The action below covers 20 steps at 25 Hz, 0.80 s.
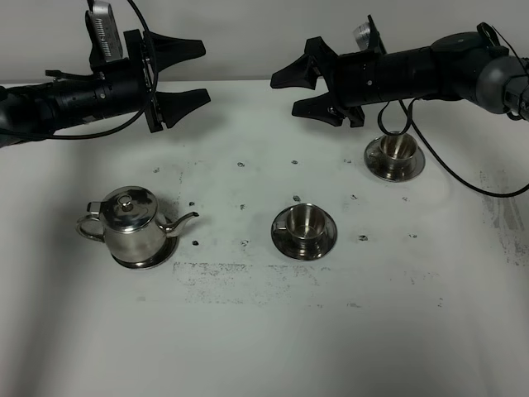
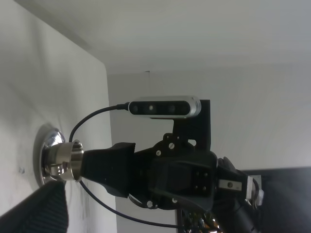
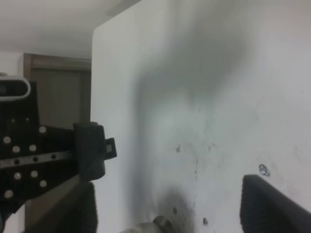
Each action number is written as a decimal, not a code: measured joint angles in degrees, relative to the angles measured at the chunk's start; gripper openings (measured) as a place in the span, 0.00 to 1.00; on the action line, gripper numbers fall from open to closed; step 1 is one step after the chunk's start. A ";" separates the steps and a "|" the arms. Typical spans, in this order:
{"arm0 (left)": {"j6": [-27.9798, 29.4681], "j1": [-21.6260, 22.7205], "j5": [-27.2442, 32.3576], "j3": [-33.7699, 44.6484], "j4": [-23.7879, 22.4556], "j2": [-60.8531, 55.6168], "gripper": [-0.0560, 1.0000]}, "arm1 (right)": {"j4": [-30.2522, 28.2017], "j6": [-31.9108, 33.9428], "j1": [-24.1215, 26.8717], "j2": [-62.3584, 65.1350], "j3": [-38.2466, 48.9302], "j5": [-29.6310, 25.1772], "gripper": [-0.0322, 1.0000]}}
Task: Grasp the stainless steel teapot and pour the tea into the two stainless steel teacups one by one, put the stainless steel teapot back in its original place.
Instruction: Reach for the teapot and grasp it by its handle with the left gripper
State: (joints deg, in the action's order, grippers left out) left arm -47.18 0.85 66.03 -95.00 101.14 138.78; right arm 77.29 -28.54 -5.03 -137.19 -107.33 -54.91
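The stainless steel teapot [image 1: 132,222] stands upright on its round tray [image 1: 157,260] at the left front of the table, spout pointing right. One teacup [image 1: 304,225] sits on its saucer in the middle. The other teacup [image 1: 397,151] sits on its saucer at the back right, and the left wrist view shows it [image 2: 62,160] too. My left gripper [image 1: 198,72] hovers open and empty above the back left, well behind the teapot. My right gripper [image 1: 285,95] hangs open and empty just left of the back teacup. One dark right fingertip [image 3: 272,206] shows over the bare table.
The white table [image 1: 264,331] is scuffed, with small dark specks between the teapot and the cups. Black cables [image 1: 446,169] droop from the right arm beside the back teacup. In the right wrist view the left arm [image 3: 43,158] stands opposite.
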 joint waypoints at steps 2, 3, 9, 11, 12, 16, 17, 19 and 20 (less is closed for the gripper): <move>-0.06 0.00 0.21 0.00 0.00 0.00 0.77 | 0.63 -0.10 0.00 0.00 0.00 -0.33 0.60; -0.06 0.00 0.41 0.00 0.00 0.00 0.77 | 1.07 -0.15 0.00 0.00 0.00 -0.61 0.60; -0.10 0.00 1.51 0.00 0.00 0.00 0.77 | 5.22 -1.18 0.00 0.00 0.00 -2.72 0.60; -0.10 0.00 1.53 0.00 0.00 0.00 0.77 | 5.69 -1.55 0.00 0.00 0.00 -2.77 0.60; -0.10 0.00 1.58 0.00 0.00 0.00 0.77 | 5.69 -1.75 0.00 0.00 0.00 -2.86 0.60; -0.17 0.00 1.65 0.00 0.00 0.00 0.77 | 5.77 -2.39 0.00 0.00 0.00 -3.09 0.60; -0.17 0.00 1.71 0.00 0.00 0.00 0.77 | 5.54 -2.64 0.00 0.00 0.00 -3.15 0.60; -0.17 0.00 1.93 0.00 -0.06 0.00 0.76 | 4.91 -3.03 0.00 0.00 0.00 -3.41 0.60; -0.17 0.00 1.97 0.00 -0.18 0.00 0.76 | 4.30 -3.30 0.00 0.00 0.00 -3.48 0.60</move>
State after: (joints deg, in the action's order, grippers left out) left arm -47.35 0.85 67.99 -95.00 100.96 138.78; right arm 81.58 -31.84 -5.03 -137.19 -107.33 -58.39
